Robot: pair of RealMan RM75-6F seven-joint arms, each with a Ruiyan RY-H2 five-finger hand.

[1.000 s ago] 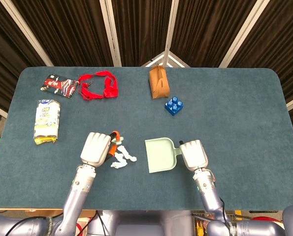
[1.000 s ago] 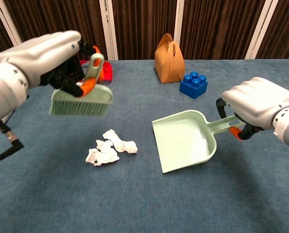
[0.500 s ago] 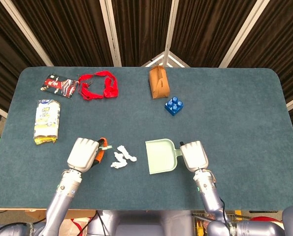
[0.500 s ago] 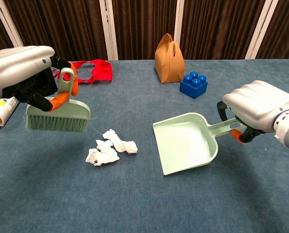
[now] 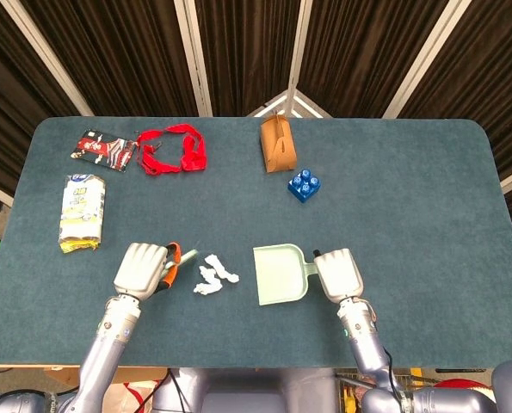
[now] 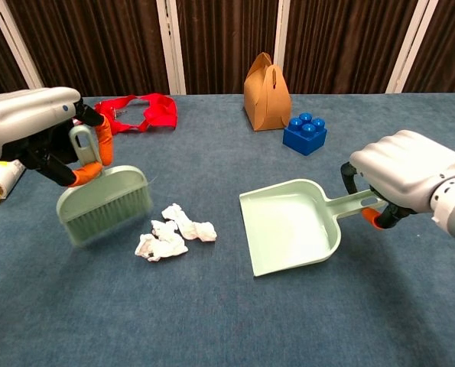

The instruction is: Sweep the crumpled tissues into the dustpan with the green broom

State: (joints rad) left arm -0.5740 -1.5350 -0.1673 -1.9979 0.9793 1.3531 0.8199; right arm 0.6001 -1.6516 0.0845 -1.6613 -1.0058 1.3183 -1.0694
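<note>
Crumpled white tissues lie on the blue table between my two hands. My left hand grips the handle of the green broom, whose bristles hang tilted just left of the tissues, close to the table. In the head view only my orange fingertips and a bit of the green broom peek out beside the hand. My right hand holds the handle of the pale green dustpan, which lies flat with its mouth facing the tissues, a short gap apart.
A brown paper bag and a blue toy block stand behind the dustpan. A red strap, a dark snack packet and a white-and-yellow packet lie at the far left.
My left hand has swung the broom left and down, from raised above the tissues to low beside them, bristles tilting toward the tissues. The dustpan and tissues have barely moved.
</note>
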